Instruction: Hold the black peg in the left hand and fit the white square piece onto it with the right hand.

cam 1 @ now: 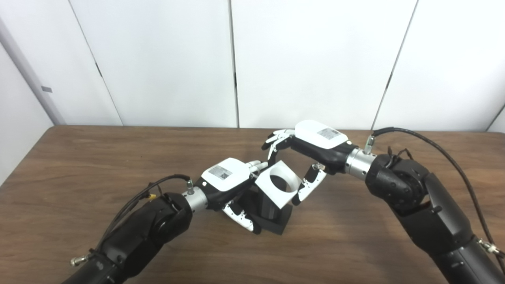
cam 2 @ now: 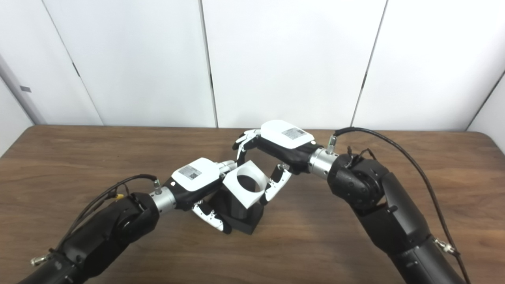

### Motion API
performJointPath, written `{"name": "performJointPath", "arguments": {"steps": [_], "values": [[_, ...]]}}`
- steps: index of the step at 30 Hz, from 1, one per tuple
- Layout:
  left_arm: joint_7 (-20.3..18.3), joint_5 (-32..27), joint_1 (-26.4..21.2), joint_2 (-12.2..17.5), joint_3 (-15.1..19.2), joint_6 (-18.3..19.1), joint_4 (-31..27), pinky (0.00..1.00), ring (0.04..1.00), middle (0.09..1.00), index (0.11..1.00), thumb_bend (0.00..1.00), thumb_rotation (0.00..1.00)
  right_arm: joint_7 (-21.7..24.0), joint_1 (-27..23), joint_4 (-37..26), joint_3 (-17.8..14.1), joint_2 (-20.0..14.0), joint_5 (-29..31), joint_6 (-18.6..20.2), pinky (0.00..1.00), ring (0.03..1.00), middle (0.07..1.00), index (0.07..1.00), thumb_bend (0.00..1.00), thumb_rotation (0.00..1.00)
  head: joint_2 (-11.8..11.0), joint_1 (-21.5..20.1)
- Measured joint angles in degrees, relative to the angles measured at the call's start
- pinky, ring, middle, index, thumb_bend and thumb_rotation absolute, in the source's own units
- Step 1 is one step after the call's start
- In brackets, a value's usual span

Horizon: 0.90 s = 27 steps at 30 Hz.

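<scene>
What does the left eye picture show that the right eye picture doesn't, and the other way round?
Both eye views show the far left corner of the brown wooden table whole, beside the grey wall strip.

Only the right eye view shows the table's rounded far right corner.

Both show the left hand gripping the black peg with its square base, and the right hand holding the tilted white square piece with a round hole at the peg's top. How far it is seated cannot be told.

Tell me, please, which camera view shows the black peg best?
The right eye view: the black peg shows its square base and more of its side below the white square piece. The left eye view shows the same, slightly more hidden by the left hand.
</scene>
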Motion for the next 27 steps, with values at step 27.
{"name": "performJointPath", "arguments": {"steps": [27], "values": [[0.00,0.00,-0.02,-0.17,-0.11,0.14,-0.02,0.85,0.964,0.989,0.497,0.52,0.08,0.11,-2.89,4.85,3.73,0.63,-1.28,-2.09,0.83,0.870,0.790,0.477,0.52,0.13,0.53,0.26]]}}
